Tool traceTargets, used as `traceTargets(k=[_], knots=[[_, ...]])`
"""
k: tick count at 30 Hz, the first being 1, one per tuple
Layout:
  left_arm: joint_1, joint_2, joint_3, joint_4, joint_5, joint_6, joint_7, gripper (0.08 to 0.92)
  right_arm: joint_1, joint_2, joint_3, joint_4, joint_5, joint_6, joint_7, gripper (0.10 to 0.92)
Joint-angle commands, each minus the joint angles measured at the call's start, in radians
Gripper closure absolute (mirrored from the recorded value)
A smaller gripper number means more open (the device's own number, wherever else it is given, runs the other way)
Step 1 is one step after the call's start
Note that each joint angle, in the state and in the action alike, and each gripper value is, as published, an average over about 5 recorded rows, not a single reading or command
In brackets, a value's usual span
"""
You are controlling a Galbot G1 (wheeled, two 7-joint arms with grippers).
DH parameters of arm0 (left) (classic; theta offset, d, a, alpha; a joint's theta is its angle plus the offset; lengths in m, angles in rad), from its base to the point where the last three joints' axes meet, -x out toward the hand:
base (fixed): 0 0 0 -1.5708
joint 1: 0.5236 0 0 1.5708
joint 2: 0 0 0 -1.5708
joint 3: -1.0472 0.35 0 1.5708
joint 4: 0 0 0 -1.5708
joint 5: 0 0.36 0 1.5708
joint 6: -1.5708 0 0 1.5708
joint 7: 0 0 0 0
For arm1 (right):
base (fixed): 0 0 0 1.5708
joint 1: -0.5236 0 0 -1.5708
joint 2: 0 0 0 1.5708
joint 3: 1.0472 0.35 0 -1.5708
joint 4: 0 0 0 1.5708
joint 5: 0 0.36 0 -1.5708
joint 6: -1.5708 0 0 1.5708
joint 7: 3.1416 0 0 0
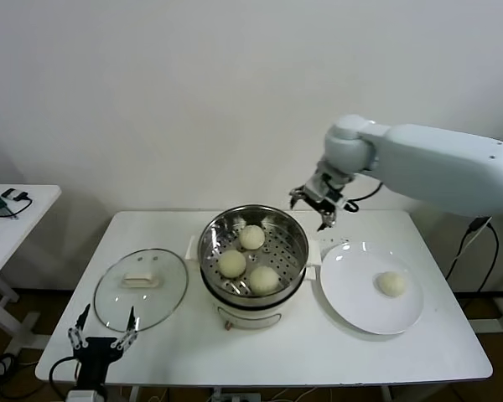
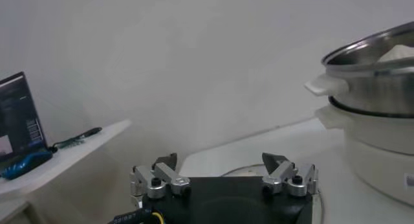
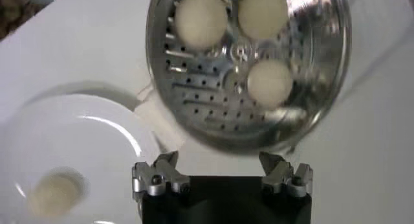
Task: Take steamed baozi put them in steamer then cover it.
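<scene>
While three steamed baozi (image 1: 251,237) are being held in the steamer (image 1: 295,239), a fourth (image 1: 391,284) is being left on the plate (image 1: 352,293) to its right. Both the right gripper (image 1: 318,203), above the steamer's far right edge, and the left gripper (image 1: 103,333), at the table's near left edge, are being kept spread and empty.

cream baozi (image 1: 392,284), shiny perforated steamer (image 1: 295,239), white plate (image 1: 352,303)

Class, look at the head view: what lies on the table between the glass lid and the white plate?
The steamer stands between the glass lid and the white plate, holding three buns. The head view shows this.
</scene>
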Motion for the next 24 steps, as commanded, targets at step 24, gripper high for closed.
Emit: traceTargets(k=[24], knots=[[-0.012, -0.016, 0.01, 0.021, 0.032, 0.014, -0.001, 0.177, -0.756, -0.236, 0.596, -0.289, -0.249, -0.202, -0.003, 0.203]])
